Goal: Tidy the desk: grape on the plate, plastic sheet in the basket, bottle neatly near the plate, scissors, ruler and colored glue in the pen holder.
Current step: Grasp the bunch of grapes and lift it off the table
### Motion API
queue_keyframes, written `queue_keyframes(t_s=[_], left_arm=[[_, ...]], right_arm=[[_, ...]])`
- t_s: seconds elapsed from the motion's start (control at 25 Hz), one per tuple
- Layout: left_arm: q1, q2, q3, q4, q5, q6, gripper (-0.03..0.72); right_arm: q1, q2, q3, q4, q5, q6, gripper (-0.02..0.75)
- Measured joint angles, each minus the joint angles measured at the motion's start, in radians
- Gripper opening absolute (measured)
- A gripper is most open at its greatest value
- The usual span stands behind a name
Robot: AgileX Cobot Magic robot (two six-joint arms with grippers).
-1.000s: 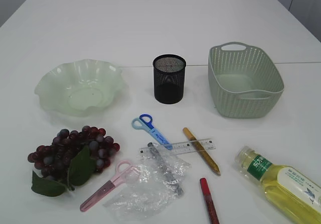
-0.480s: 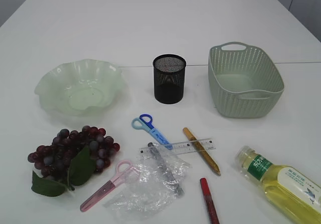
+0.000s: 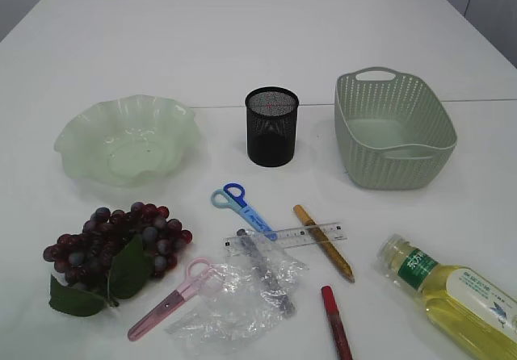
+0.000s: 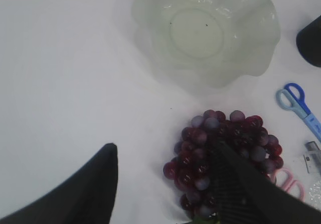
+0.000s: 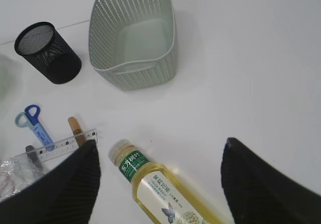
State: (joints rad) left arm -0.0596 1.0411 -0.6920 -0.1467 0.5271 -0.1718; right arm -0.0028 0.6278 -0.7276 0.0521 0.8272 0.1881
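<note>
On the white tabletop the pale green wavy-rimmed plate sits at the left, the black mesh pen holder in the middle and the green woven basket at the right, all three empty. Nearer the camera lies the clutter. The bunch of dark grapes with its leaves rests just in front of the plate. The blue scissors point down-right, handles toward the plate; the pink scissors lie diagonally, blades toward the lower left, handles touching the crumpled plastic sheet. The clear ruler runs nearly level, crossed by the gold glue pen, which slants down-right. A grey glue pen lies under the sheet, and a red glue pen lies just right of it. The bottle of yellow liquid lies on its side at the lower right, cap toward the ruler.

The left pincer hangs spread apart short of the grapes; the right pincer hangs spread apart short of the bottle.
</note>
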Motion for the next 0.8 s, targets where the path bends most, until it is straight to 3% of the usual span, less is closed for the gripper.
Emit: queue_keyframes(t_s=[0.32, 0.48, 0.68, 0.8], left_arm=[[-0.054, 0.358, -0.283, -0.002, 0.2, 0.07, 0.434], [-0.102, 0.478, -0.302, -0.002, 0.242, 0.139, 0.454], [-0.158, 0.588, -0.303, -0.002, 0.207, 0.178, 0.573], [-0.175, 0.639, -0.308, -0.004, 0.178, 0.181, 0.603]], right_arm=[[0.0, 0.382, -0.241, 0.071, 0.152, -0.122, 0.552], [0.025, 0.413, -0.274, 0.099, 0.168, -0.188, 0.552], [0.127, 0.413, -0.276, 0.103, 0.232, -0.193, 0.552], [0.179, 0.413, -0.276, 0.104, 0.257, -0.197, 0.552]])
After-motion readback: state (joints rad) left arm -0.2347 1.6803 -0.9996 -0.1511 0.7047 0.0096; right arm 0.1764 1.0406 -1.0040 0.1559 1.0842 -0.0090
